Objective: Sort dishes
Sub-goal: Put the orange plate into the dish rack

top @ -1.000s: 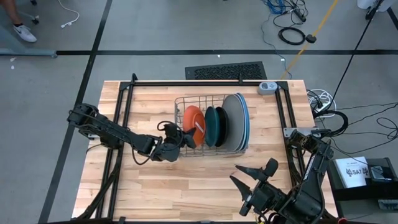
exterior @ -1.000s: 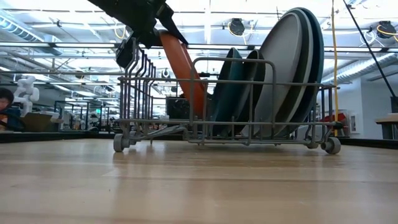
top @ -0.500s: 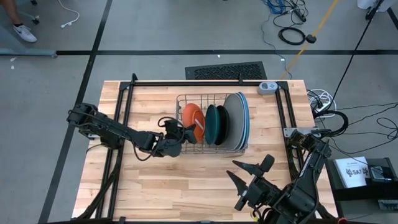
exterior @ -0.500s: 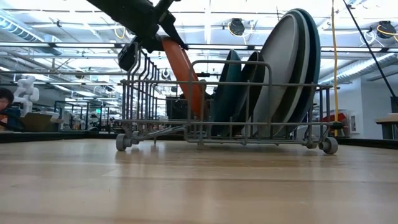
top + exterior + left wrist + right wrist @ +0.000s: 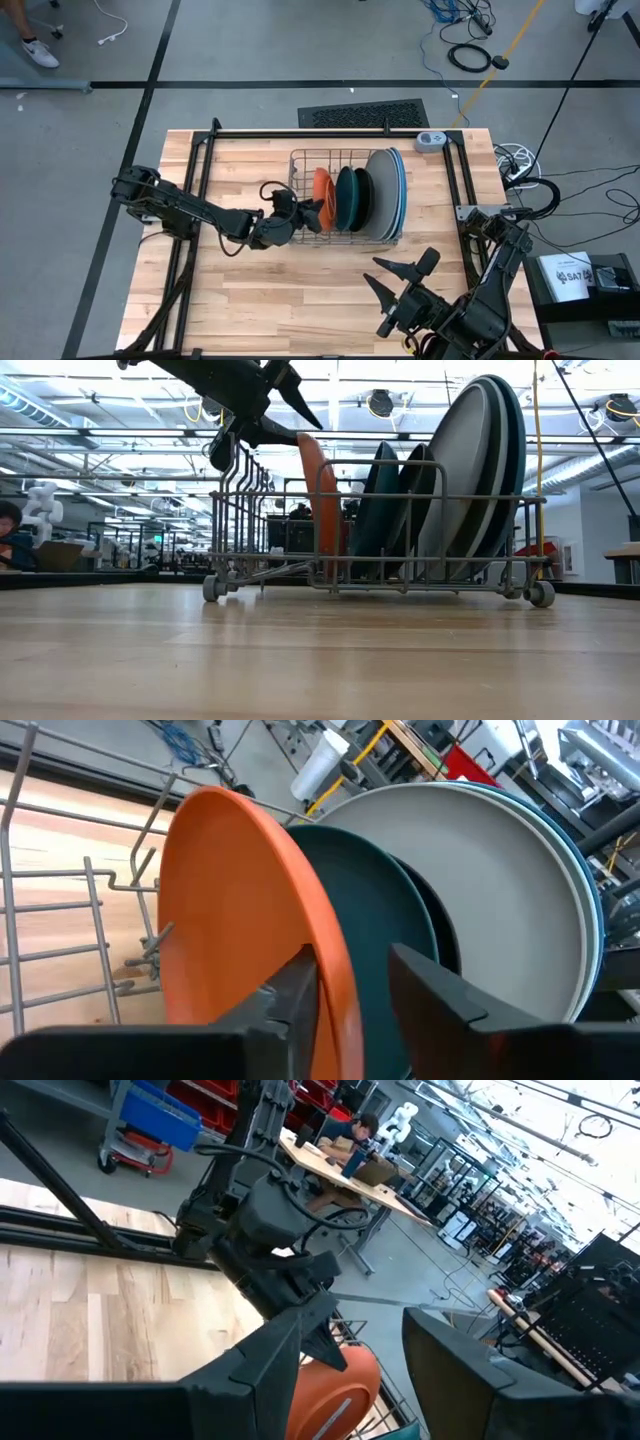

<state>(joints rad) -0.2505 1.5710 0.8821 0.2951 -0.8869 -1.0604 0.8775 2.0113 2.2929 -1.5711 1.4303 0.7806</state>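
Note:
The wire rack (image 5: 298, 170) stands on the table and holds the dishes on edge. From left to right they are an orange plate (image 5: 319, 187), a dark teal one (image 5: 343, 197), a black one (image 5: 358, 197), a large grey one (image 5: 380, 195) and two blue ones (image 5: 399, 195). My left gripper (image 5: 310, 212) is open at the orange plate's upper rim (image 5: 306, 442), one finger on either side of it. My right gripper (image 5: 375, 275) is open and empty above the table's near right part. My left gripper comes level from the table's left, its fingers astride the orange plate's upper rim (image 5: 335, 985). One finger (image 5: 295, 995) lies against the plate's left face. The other finger (image 5: 435, 995) stands apart on the teal plate's side. The plate stands upright in the rack.
A small white device (image 5: 431, 140) lies at the table's far right corner. Black frame rails (image 5: 200, 190) run along the table's left, right and far sides. Bare wood (image 5: 300, 290) lies between the rack and the near edge. The right wrist view shows a person at a desk (image 5: 350, 1130) in the room.
My left gripper has gone toward the table's right and far side with the orange plate. The plate has tipped from a leftward lean to upright against the teal plate. The whole rack has slid a little toward the right. The left fingers now stand apart.

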